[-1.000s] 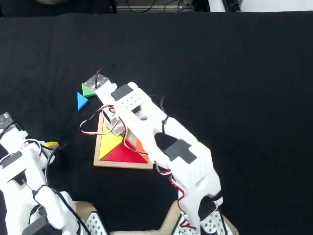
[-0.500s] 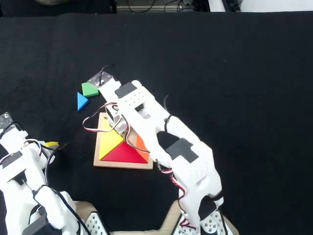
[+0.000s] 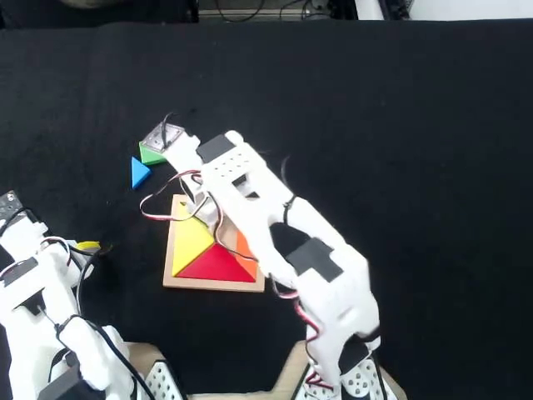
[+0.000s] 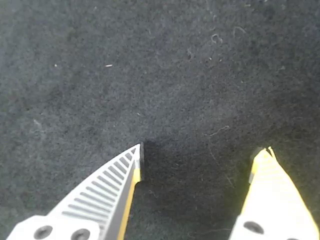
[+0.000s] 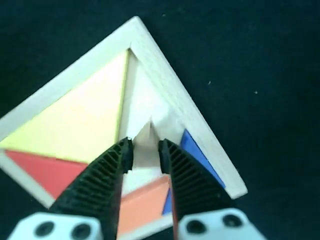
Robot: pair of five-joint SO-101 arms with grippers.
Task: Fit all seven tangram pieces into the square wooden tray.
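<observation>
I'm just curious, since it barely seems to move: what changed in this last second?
The right arm shifted slightly, its right gripper down over the wooden tray, and the tray slid a little toward the arms' side. No piece was visibly taken or released. The green piece, blue triangle and open left gripper stayed put.

Bench (image 3: pixel 400 125) open beyond right arm from 12 to 4 o'clock of tray (image 3: pixel 208 285), right arm (image 3: pixel 275 225) overhanging tray's 1 o'clock corner, green piece (image 3: pixel 151 154) and blue piece (image 3: pixel 139 172) crowding 11 o'clock, left arm (image 3: pixel 33 283) at 8 o'clock

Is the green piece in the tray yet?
No, the green piece lies outside the tray, beside the blue triangle.
</observation>
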